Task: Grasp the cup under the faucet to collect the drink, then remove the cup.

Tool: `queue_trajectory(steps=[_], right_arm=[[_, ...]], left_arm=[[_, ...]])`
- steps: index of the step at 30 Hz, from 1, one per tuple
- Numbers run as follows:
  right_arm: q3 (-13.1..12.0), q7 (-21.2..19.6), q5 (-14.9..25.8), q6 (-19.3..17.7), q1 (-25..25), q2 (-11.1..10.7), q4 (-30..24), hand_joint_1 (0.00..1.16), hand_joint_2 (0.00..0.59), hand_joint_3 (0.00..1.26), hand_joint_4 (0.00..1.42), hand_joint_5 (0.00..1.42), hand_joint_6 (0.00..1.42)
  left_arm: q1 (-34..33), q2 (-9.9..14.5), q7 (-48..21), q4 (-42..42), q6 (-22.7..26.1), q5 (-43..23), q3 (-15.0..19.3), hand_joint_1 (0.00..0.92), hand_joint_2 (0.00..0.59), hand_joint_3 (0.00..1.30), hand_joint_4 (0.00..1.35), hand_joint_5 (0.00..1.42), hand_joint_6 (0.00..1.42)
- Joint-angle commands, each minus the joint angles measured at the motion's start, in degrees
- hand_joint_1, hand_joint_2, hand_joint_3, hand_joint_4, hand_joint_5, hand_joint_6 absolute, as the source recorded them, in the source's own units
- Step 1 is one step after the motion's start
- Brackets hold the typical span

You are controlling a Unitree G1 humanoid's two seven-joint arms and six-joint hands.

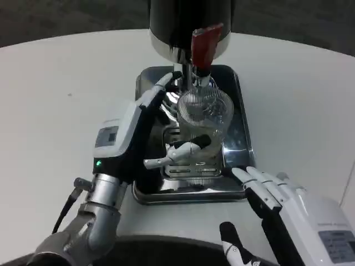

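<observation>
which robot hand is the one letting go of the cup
The left robot hand: its fingers are opening around the clear ribbed cup under the faucet. The right robot hand is held open above the table, beside the metal tray.

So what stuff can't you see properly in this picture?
- Dispenser: its top is cut off by the picture's upper edge.
- Cup: it is clear glass, so whether any drink is inside cannot be told.
- Left hand: its palm side faces the cup and is hidden by its own back.
- Right hand: its lower part is cut off by the bottom edge.
- Tray: its left rim is hidden behind the left hand.
</observation>
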Motion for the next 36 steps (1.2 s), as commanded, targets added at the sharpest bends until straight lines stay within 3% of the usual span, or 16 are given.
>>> queue_trajectory(steps=[1,9,14,19,24,30,32,36], right_arm=[[0.0,0.2,0.4,0.1,0.8,0.3,-0.9,0.52,0.517,0.19,0.14,0.17,0.16],[0.1,0.1,0.8,-0.1,0.7,0.4,-0.7,0.52,0.517,0.19,0.14,0.18,0.17],[0.9,-0.1,0.9,-0.1,0.4,0.9,-0.7,0.52,0.517,0.19,0.14,0.18,0.17],[1.5,-0.1,0.7,-0.2,0.1,1.2,-1.0,0.52,0.517,0.20,0.15,0.18,0.19],[2.1,-0.4,0.4,-0.6,0.9,1.3,-1.5,0.52,0.517,0.20,0.15,0.18,0.19],[2.2,-0.8,0.3,-0.7,2.5,1.3,-2.4,0.52,0.517,0.20,0.16,0.20,0.21],[2.1,-0.8,0.3,-0.7,2.6,1.2,-2.6,0.52,0.517,0.20,0.16,0.20,0.21],[1.7,-0.8,0.6,-0.6,3.0,1.1,-3.1,0.52,0.517,0.20,0.16,0.20,0.21]], left_arm=[[3.6,1.8,-0.3,-3.8,-3.2,-2.0,1.6,0.214,0.036,0.18,0.27,0.64,0.68],[13.8,6.3,-5.7,-18.8,-6.6,-8.5,8.5,0.072,0.017,0.18,0.24,0.55,0.50],[21.1,9.2,-13.2,-34.1,-4.0,-12.8,14.1,0.095,0.032,0.10,0.10,0.36,0.29],[25.4,9.4,-20.7,-45.1,-1.5,-17.4,18.4,0.071,0.034,0.07,0.05,0.30,0.21],[27.2,8.6,-25.7,-49.9,-0.3,-20.5,21.4,0.003,0.033,0.06,0.05,0.28,0.19],[24.7,8.6,-40.1,-52.7,-0.4,-36.1,21.1,0.000,0.090,0.00,0.00,0.09,0.04],[22.4,9.0,-48.1,-54.0,1.7,-44.0,20.3,0.000,0.102,0.00,0.00,0.05,0.02],[19.7,9.7,-57.6,-59.2,6.3,-52.6,21.2,0.000,0.115,0.00,0.00,0.02,0.00]])
